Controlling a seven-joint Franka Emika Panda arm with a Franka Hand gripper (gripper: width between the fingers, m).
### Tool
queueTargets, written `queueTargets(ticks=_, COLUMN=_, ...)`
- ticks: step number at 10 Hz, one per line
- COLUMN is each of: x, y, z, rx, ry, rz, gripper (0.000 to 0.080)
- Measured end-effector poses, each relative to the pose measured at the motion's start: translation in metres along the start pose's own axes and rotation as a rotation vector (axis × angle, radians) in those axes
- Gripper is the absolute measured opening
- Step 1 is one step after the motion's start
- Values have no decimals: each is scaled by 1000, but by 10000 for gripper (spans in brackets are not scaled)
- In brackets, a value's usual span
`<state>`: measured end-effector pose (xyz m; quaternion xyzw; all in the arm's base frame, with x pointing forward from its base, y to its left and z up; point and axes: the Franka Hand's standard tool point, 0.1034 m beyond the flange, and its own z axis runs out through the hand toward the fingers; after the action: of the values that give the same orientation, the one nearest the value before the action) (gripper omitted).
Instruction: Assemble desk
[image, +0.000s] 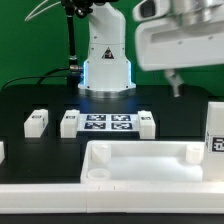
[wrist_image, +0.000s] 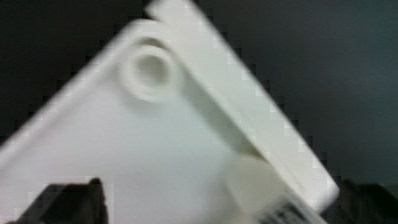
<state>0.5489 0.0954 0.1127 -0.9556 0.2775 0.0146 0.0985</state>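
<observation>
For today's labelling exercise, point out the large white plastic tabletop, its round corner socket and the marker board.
Large white plastic tabletop (image: 150, 168): exterior view, inner floor.
Round corner socket (wrist_image: 148, 72): wrist view, middle.
Marker board (image: 108, 123): exterior view, centre.

A green backdrop (image: 30, 40) behind a black table (image: 22, 98), the white marker board (image: 107, 123) flat on it.

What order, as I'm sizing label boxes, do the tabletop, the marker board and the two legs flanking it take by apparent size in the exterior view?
1. tabletop: largest, but nearest the camera.
2. marker board.
3. The leg on the exterior view's left of the board and the leg on its right: alike, so unranked.
</observation>
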Motion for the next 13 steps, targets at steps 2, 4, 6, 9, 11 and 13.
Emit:
queueTargets(ticks=2, x=-9, y=7, z=13, rx=-35, ry=20, rz=-142, gripper=649)
queueTargets(ticks=4, x=-12, y=9, z=17, rx=-44, ry=38, rz=-250, gripper=649)
queueTargets(ticks=6, x=-11, y=10, z=17, rx=-46, ry=37, rz=-329, gripper=649)
queueTargets(ticks=9, x=-28, y=66, z=44, rx=-78, ry=-64, rz=-389, gripper=649)
queueTargets(ticks=11, x=-40, y=97, z=50, rx=-122, ry=-222, rz=-395, gripper=649)
queueTargets(ticks=13, x=-53, y=99, z=54, rx=-150, ry=-356, rz=-398, gripper=649)
